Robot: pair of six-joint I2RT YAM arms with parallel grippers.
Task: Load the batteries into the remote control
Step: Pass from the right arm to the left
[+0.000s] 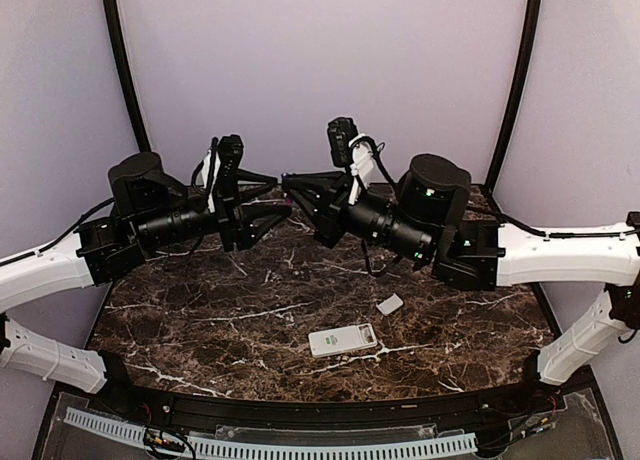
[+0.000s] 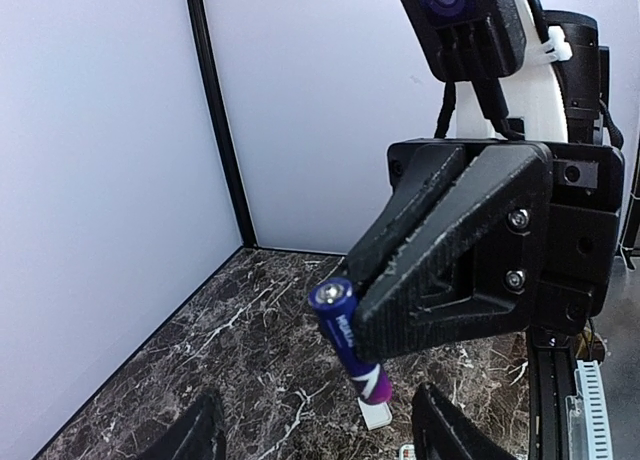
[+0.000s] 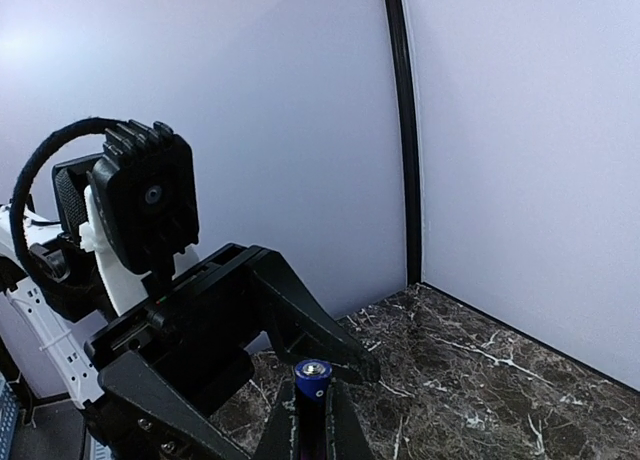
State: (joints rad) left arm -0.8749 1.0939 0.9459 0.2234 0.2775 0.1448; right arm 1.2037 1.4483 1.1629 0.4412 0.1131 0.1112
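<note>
Hemmed in on 3 sides by pale lilac walls (image 1: 320, 60), with black posts (image 1: 122, 70) at the far corners. Open only toward the near edge, along a black rim and a white slotted strip (image 1: 300, 446). Broad stretches of bare dark marble table (image 1: 200, 310) to left, right and centre, all beneath the 2 raised arms.

Lying flat on the marble near the front centre, slightly slanted: the remote control (image 1: 342, 339). Well below both grippers and nearer the front edge than either, touched by neither.

High over the far middle of the table, tip to tip: left gripper (image 1: 280, 196) and right gripper (image 3: 312, 420). Right fingers clamped tight on a blue-and-purple battery (image 2: 348, 342), gripped along its middle and held tilted, with 1 metal-capped end poking up and the purple end hanging clear below. Left fingers (image 2: 200, 430) spread wide apart, holding nothing, just short of the battery with no contact visible.

Just beyond the remote control and to its right, apart from it: a small flat white cover piece (image 1: 390, 304). Directly ahead of the left fingers, filling much of the left wrist view: the bulky black body of the right gripper. Under the battery in that same view, a small white piece on the marble; cannot tell whether cover or handset.
</note>
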